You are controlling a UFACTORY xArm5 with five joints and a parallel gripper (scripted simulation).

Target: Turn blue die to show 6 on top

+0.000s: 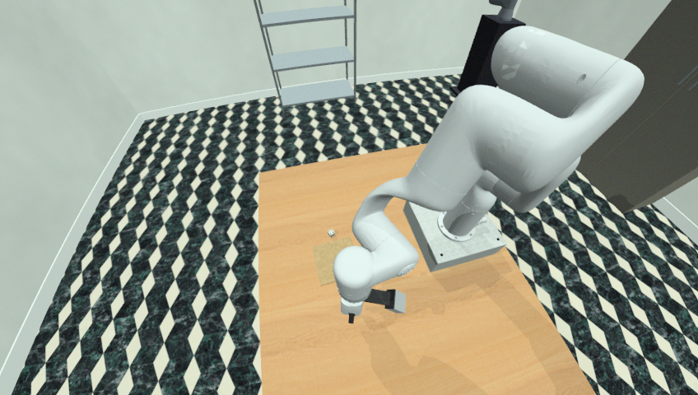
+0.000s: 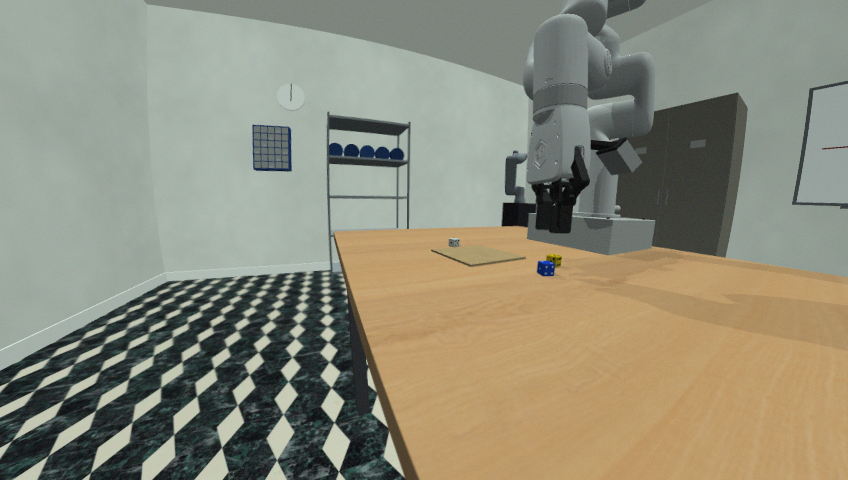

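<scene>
Fingers (image 2: 548, 221) of the arm hang partly closed and hold nothing, above the blue die (image 2: 545, 268). It rests on the table (image 2: 535, 356), off the mat (image 2: 477, 255), just beside a yellow die (image 2: 554, 259).

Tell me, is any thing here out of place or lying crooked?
Only the blue die: it lies on the table beside the yellow die, off the mat. The mat lies flat, all dice rest flat, and the claw hangs above, empty.

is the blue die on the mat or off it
Off it. In the exterior view the blue die sits on the bare table, beside the yellow die, just past the mat.
</scene>
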